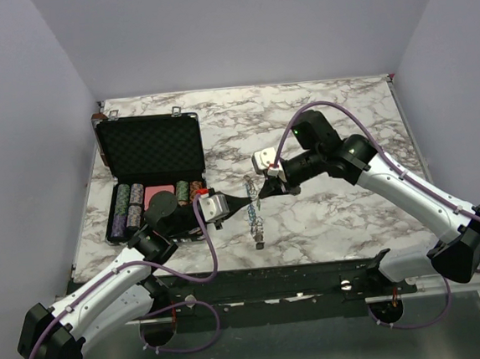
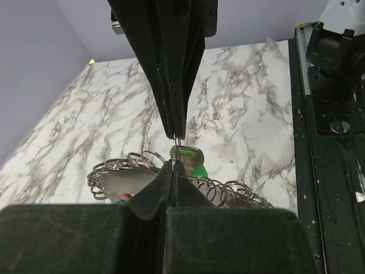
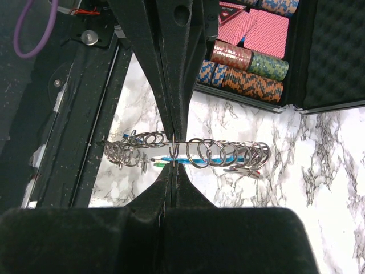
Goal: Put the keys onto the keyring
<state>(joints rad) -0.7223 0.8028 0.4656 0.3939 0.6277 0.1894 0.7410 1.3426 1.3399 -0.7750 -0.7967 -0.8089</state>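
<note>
Black, tapered left claw [image 2: 175,149] and right claw [image 3: 173,149] each pinch the coiled wire keyring [image 3: 222,153] over veined marble table [image 3: 319,171].

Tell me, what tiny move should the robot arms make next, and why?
Probably the right gripper should nudge its pinched ring toward the left gripper. Both are shut on thin wire of the keyring, and a green-headed key sits right beside the left pinch, not clearly threaded yet.
</note>
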